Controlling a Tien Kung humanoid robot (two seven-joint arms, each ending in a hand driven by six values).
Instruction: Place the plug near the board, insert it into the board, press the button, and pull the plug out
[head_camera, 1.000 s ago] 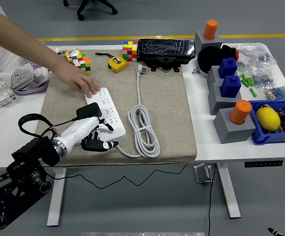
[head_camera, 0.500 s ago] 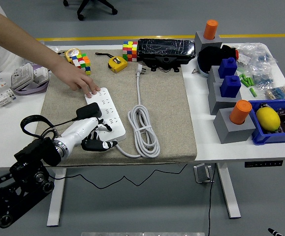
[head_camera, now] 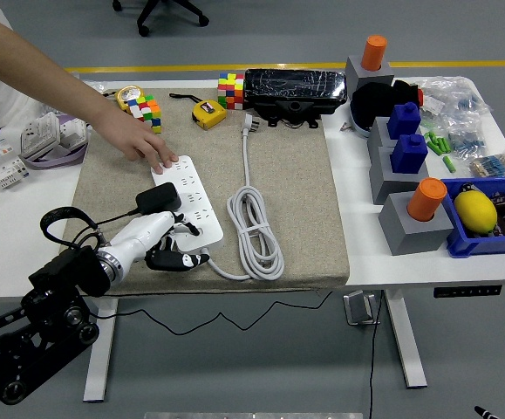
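**A:** What do I have on the head view?

**B:** Left hand (head_camera: pixel 167 247), white with black fingertips, sits at the near left end of the white multi-socket power strip (head_camera: pixel 187 201), on the beige fabric mat (head_camera: pixel 296 201) covering the white worktop (head_camera: pixel 365 262). Fingers are curled low over the strip's near edge; I cannot tell whether they pinch anything. Right arm not visible to me.

**A:** And the plug?

**B:** Black boxy plug (head_camera: pixel 158 198) rests on the strip's left side, just beyond my left hand, its thin black cable looping back to the left. Seated or only lying there, I can't make out.

**A:** Anyone else in frame?

**B:** A person's hand (head_camera: pixel 139 140) reaches in from the upper left, fingertips pressed on the far end of the strip.

**A:** Surroundings?

**B:** The strip's own grey-white cord (head_camera: pixel 254 229) is coiled on the mat to its right, running up to a white plug (head_camera: pixel 247 125) near the mat's far edge. Colourful puzzle cubes (head_camera: pixel 229 89), a yellow tape measure (head_camera: pixel 207 111) beside them. Far right: grey blocks holding orange cylinders (head_camera: pixel 426 197) and a blue bin (head_camera: pixel 492 218) with a yellow lemon-like object (head_camera: pixel 474 209).
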